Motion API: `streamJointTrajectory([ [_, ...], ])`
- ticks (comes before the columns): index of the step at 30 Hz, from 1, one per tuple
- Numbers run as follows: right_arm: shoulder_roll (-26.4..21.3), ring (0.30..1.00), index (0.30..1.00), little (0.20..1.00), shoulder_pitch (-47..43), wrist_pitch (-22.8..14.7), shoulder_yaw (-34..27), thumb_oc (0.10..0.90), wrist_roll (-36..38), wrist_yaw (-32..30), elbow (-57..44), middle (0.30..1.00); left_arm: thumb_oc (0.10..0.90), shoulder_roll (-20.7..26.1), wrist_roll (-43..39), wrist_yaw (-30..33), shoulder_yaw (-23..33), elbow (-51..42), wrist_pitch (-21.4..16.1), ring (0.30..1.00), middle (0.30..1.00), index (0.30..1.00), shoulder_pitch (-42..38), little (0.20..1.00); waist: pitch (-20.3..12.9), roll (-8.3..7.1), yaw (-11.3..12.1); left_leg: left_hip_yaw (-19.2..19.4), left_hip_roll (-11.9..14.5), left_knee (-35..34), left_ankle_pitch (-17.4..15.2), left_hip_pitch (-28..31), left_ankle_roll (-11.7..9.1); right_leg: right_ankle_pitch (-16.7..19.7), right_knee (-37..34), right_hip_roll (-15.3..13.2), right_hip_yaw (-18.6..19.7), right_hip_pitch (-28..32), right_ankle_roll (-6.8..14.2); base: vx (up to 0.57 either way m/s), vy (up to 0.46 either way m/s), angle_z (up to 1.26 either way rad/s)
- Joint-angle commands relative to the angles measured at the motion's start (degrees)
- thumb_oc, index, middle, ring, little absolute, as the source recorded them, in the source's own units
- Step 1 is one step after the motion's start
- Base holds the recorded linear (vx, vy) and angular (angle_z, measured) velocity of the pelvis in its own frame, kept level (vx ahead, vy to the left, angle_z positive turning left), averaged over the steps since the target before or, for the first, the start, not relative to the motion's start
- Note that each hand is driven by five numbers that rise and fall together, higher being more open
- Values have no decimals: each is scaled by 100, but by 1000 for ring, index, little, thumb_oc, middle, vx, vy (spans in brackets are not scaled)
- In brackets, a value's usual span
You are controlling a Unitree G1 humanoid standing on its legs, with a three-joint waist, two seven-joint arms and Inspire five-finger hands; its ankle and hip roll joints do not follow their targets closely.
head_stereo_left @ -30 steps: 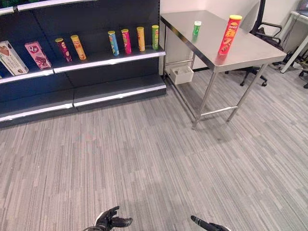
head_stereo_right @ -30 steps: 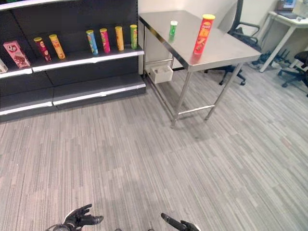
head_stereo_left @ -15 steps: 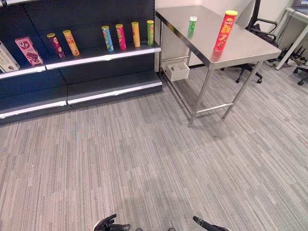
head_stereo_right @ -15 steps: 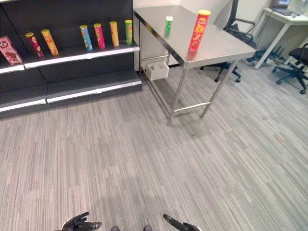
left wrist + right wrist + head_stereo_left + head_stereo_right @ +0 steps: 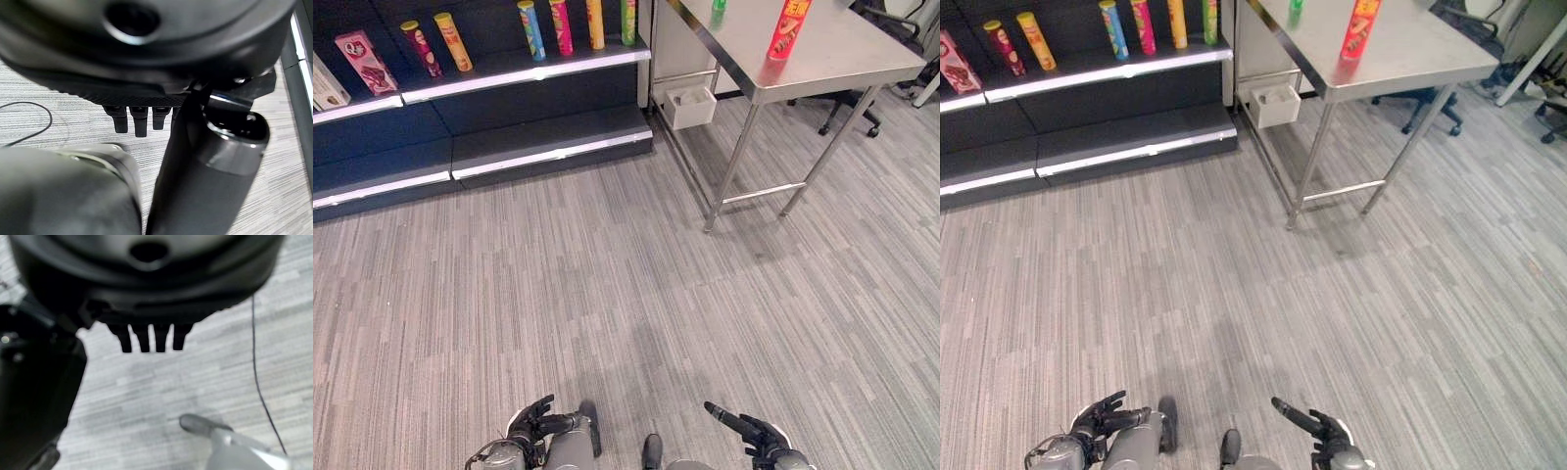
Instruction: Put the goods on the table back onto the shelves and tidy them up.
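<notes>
Red can [image 5: 788, 27] and a small green can [image 5: 719, 5] stand on the steel tabletop [image 5: 842, 59] at upper right, beside dark shelves [image 5: 509, 73] at upper left holding cans and boxes; grey striped carpet [image 5: 626, 294] covers the floor. Left robot hand [image 5: 530, 421] and right robot hand [image 5: 744, 431] hang at the bottom edge, fingers relaxed, empty. Right eye view adds office chairs [image 5: 1430, 98] behind the tabletop.

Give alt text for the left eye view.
Red can and green bottle stand on the steel table, right of the shelves holding upright cans. Both hands, left hand and right hand, hang open and empty over carpet.

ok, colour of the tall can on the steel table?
Red with yellow near the top: tall can on the steel table, clearest in the left eye view.
</notes>
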Motion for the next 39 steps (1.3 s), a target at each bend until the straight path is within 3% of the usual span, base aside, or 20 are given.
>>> streamJointTrajectory([
  [1,-391,900,900,900,185,-247,-47,800,96,-9,-475,900,800,298,210,72,7,-194,-151,900,900,900,119,900,-369,-6,212,232,205,-159,706,-293,147,-558,92,-256,6,716,642,412,109,-26],
  [3,-317,900,900,900,232,-242,-41,800,28,35,-481,900,800,295,224,96,135,-137,-158,900,900,900,270,900,-530,31,263,232,186,-198,890,-93,207,-661,145,-244,205,827,686,439,158,-54],
  [6,-189,900,900,900,244,-233,-29,800,-63,64,-435,900,800,273,266,173,251,15,-174,900,900,900,331,900,-761,-105,362,233,14,-81,871,93,344,-736,471,-490,339,889,816,443,184,-85],
  [9,-104,900,900,900,205,-206,-30,800,-127,112,-369,900,800,295,283,213,303,14,-170,900,900,900,350,900,-801,-242,376,412,-343,61,353,511,729,-62,2160,-938,290,296,1259,380,229,-50],
  [10,-121,900,900,900,185,-200,-22,800,-156,136,-393,900,800,320,325,210,268,-39,-169,900,900,900,327,900,-751,-248,358,475,-438,127,183,663,850,573,2775,-1114,258,-8,1353,181,148,-8],
  [11,-121,900,900,900,185,-200,-22,800,-156,136,-393,900,800,320,325,210,268,-39,-169,900,900,900,327,900,-754,-246,361,477,-435,129,183,659,849,574,2774,-1112,261,-12,1353,312,322,4],
  [12,-136,900,900,900,118,-143,-36,800,-238,71,-393,900,800,422,437,262,126,-114,-128,900,900,900,204,900,-558,-15,201,545,-470,56,-136,1200,1086,1434,4261,-1576,-168,-917,1367,228,244,9],
  [14,-136,900,900,900,128,-153,-45,800,-205,60,-413,900,800,446,429,291,107,-138,-142,900,900,900,123,900,-509,36,124,533,-487,-10,-221,1367,1094,1179,4349,-1752,-336,-1173,1305,262,165,0],
  [16,-157,900,900,900,123,-156,-60,800,-153,30,-399,900,800,484,363,340,107,-205,-197,900,900,900,-29,900,-405,105,-18,446,-479,-76,-380,1659,1028,723,3619,-1881,-654,-1425,1179,314,-11,5],
  [18,-156,900,900,900,79,-132,-81,800,-96,1,-309,900,800,504,335,368,56,-204,-241,900,900,900,-155,900,-338,110,-115,361,-471,-102,-504,1840,916,548,2433,-1757,-717,-1621,1148,318,-134,-4],
  [20,-147,900,900,900,80,-110,-160,800,-15,-32,-194,900,800,528,379,389,58,-206,-262,900,900,900,-232,900,-303,10,-233,272,-512,-158,-654,2070,789,851,1080,-1573,-581,-1670,1292,381,-176,14],
  [23,-116,900,900,900,110,-85,-212,800,0,-9,-17,900,800,519,403,389,96,-302,-309,900,900,900,-304,900,-313,-73,-379,185,-430,-199,-891,2394,611,1326,127,-1487,-405,-1982,1582,406,-180,24],
  [25,-140,900,900,900,241,-69,-197,800,-58,79,55,900,800,480,429,333,42,-478,-320,900,900,900,-224,900,-394,-188,-422,52,-450,-182,-1096,2641,558,1508,127,-1506,-365,-1914,1543,458,-253,67],
  [30,-246,900,900,900,362,-68,-215,800,-72,140,123,900,800,419,384,267,-13,-694,-303,900,900,900,-37,900,-492,-145,-471,-84,-158,276,-1292,2661,428,1448,257,-1394,-484,-1720,1424,251,-207,43],
  [32,-356,900,900,900,372,-93,-133,800,-71,151,93,900,800,337,295,209,-68,-767,-266,900,900,900,81,900,-465,-101,-449,-135,187,1584,-1040,2252,172,1143,198,-1126,-635,-1316,1146,247,-302,20],
  [33,-353,900,900,900,370,-93,-132,800,-71,151,93,900,800,341,295,209,-67,-767,-265,900,900,900,80,900,-479,-116,-463,-148,170,1582,-1024,2227,177,1147,200,-1145,-644,-1335,1146,190,-313,10],
  [34,-424,900,900,900,361,-95,-92,800,-69,128,-3,900,800,332,211,202,-94,-893,-238,900,900,900,105,900,-326,-148,-384,-284,322,2888,-592,1681,106,931,152,-991,-713,-1021,907,146,-305,-2],
  [36,-441,900,900,900,250,-75,-89,800,11,29,20,900,800,260,134,259,-116,-871,-217,900,900,900,55,900,-180,-242,-326,-37,591,3559,-234,1052,131,651,77,-886,-801,-732,755,200,-316,-11],
  [38,-440,900,900,900,231,-82,-106,800,99,-8,11,900,800,197,78,252,-125,-841,-211,900,900,900,50,900,-150,-221,-268,212,693,3007,-443,921,188,554,77,-870,-776,-611,790,225,-31,2],
  [39,-448,900,900,900,210,-101,-91,800,88,-32,-1,900,800,171,97,258,-171,-854,-211,900,900,900,82,900,-177,-169,-196,178,657,1858,-421,862,188,497,77,-895,-710,-598,884,195,73,0],
])
